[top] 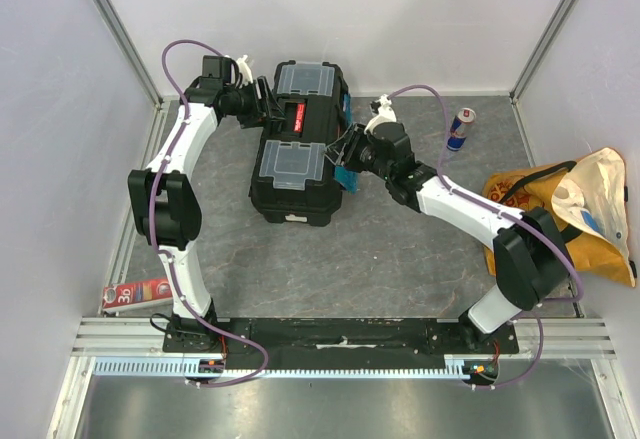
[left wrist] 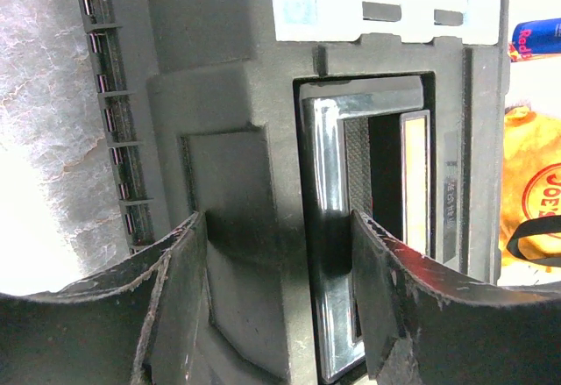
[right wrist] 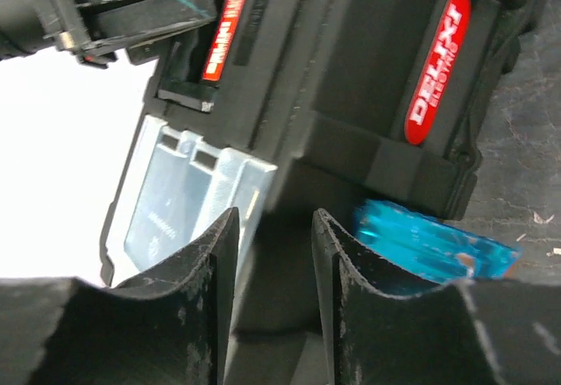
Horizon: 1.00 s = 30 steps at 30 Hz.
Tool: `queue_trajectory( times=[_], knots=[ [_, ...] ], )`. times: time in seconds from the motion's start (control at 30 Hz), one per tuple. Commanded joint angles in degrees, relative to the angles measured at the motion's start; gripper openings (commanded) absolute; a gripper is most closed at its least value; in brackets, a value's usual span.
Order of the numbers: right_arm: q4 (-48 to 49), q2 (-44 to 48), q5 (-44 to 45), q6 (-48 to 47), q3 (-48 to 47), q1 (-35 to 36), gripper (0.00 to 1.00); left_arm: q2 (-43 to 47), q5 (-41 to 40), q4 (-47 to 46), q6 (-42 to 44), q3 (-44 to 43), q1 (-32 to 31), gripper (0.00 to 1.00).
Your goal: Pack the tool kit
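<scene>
The black toolbox (top: pixel 300 197) lies shut in the middle of the table, with two clear-lidded compartments (top: pixel 296 159) and a red handle label (top: pixel 295 117). My left gripper (top: pixel 268 99) is at its far left side. In the left wrist view it (left wrist: pixel 279 227) is open, its fingers astride a raised black block and the chrome handle bar (left wrist: pixel 326 227). My right gripper (top: pixel 345 149) is at the box's right side. In the right wrist view it (right wrist: pixel 275 223) is open a little over the lid's rim, just left of a blue latch (right wrist: pixel 429 240). No hand tools show.
A blue-silver drink can (top: pixel 460 129) stands at the back right. A yellow-orange fabric bag (top: pixel 570 209) lies at the right edge. A red packet (top: pixel 140 292) lies at the near left. White walls enclose the table.
</scene>
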<state>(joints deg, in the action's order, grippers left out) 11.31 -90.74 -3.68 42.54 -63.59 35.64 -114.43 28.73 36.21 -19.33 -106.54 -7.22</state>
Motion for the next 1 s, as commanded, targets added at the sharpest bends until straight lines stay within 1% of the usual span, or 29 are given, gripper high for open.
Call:
queue_trajectory(
  times=[0.0, 0.1, 0.23, 0.37, 0.47, 0.6, 0.63, 0.83, 0.93, 0.97],
  knots=[
    [-0.41, -3.04, -7.83, 3.95, 0.4, 0.05, 0.43, -1.76, 4.4, 3.08, 1.14, 2.21, -3.06, 0.62],
    [0.46, -2.51, -8.53, 4.65, 2.5, -0.74, 0.4, -1.5, 4.4, 3.08, 1.14, 2.3, -3.06, 0.62],
    [1.69, -2.51, -9.94, 5.0, 4.0, -1.8, 0.4, -1.58, 4.58, 3.08, 0.96, 2.3, -3.06, 0.62],
    [1.52, -0.94, -8.72, 4.04, 3.48, -1.8, 0.4, -1.23, 4.41, 3.08, 0.96, 2.48, -3.23, 0.62],
    [-1.45, 0.38, -7.13, 3.16, 1.03, -2.33, 0.41, -0.53, 4.32, 3.08, 0.79, 2.48, -3.15, 0.62],
    [-7.77, 2.14, -2.31, 1.05, -4.6, -3.38, 0.44, 1.48, 3.53, 3.08, 0.44, 1.6, -3.06, 0.64],
    [-9.71, 2.67, -0.73, 0.61, -5.57, -3.64, 0.45, 2.1, 3.35, 3.08, 0.44, 1.17, -3.15, 0.65],
    [-17.45, 5.75, 7.36, -2.81, -9.7, -5.58, 0.64, 5.88, 1.86, 3.52, 0.0, -1.65, -3.06, 0.72],
    [-23.51, 5.84, 11.75, -4.48, -12.25, -6.02, 0.73, 8.08, 0.98, 3.52, -0.18, -2.27, -3.06, 0.76],
    [-26.05, 5.49, 13.25, -4.84, -13.04, -6.19, 0.75, 8.87, 0.72, 3.61, -0.27, -2.27, -3.06, 0.77]
  ],
)
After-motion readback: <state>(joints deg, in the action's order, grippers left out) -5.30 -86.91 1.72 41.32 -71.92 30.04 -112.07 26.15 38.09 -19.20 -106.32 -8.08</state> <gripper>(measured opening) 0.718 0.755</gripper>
